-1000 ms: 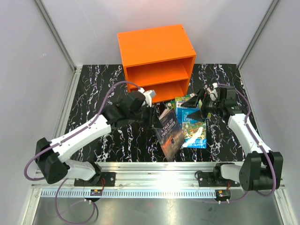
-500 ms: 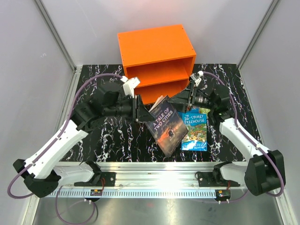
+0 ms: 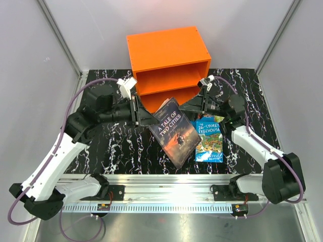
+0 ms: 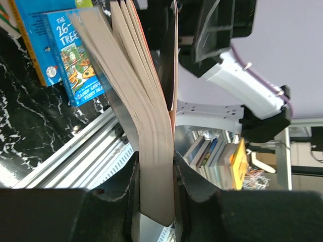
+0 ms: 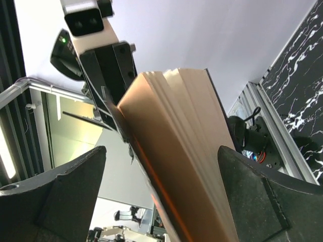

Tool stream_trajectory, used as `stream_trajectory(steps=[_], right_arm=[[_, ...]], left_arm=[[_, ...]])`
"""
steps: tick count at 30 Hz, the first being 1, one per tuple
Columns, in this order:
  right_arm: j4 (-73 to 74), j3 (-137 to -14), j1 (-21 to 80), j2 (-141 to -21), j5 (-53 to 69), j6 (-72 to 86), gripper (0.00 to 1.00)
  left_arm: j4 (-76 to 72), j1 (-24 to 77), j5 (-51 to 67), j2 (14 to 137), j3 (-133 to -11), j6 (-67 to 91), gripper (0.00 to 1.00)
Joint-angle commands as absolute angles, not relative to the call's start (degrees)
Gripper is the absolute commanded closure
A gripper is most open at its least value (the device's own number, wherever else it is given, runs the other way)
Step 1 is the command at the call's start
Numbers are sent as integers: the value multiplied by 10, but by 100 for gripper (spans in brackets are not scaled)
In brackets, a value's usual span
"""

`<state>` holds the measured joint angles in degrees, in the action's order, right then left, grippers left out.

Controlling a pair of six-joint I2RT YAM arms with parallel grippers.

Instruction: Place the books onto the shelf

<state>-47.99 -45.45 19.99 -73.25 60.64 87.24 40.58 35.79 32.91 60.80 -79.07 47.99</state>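
The dark "A Tale of Two Cities" book (image 3: 173, 133) hangs tilted above the table, just in front of the orange shelf (image 3: 169, 55). My left gripper (image 3: 145, 117) is shut on its left edge; in the left wrist view the page block (image 4: 151, 151) is pinched between the jaws of that gripper (image 4: 155, 201). My right gripper (image 3: 191, 107) stands open at the book's upper right corner. The right wrist view shows the book (image 5: 186, 151) passing between the wide-spread fingers of that gripper (image 5: 161, 194). A bright blue Treehouse book (image 3: 209, 140) lies flat on the table to the right.
The black marbled table (image 3: 101, 151) ends at an aluminium rail (image 3: 166, 181) along the near edge. White walls close in left, right and behind the shelf. The blue book (image 4: 70, 55) lies on top of another book (image 4: 28, 35).
The left arm has carried the dark book up, left and back toward the shelf. The right arm has swung from over the blue books to the dark book's upper right corner, its jaws still wide.
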Motion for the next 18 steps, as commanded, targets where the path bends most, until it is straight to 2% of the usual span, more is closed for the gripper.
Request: stream_trajectory(steps=[1,9,18], right_arm=[[-489,-442,222,-707,638,875,0],[-324,-452,226,-672,638,757,0],[-286,-428,229,-650,635,729,0]], left_arm=[[242,331,375,600,-850,529,100],[275,313,388,621,-932,519,100],[236,266,435,638,-956,561,100]])
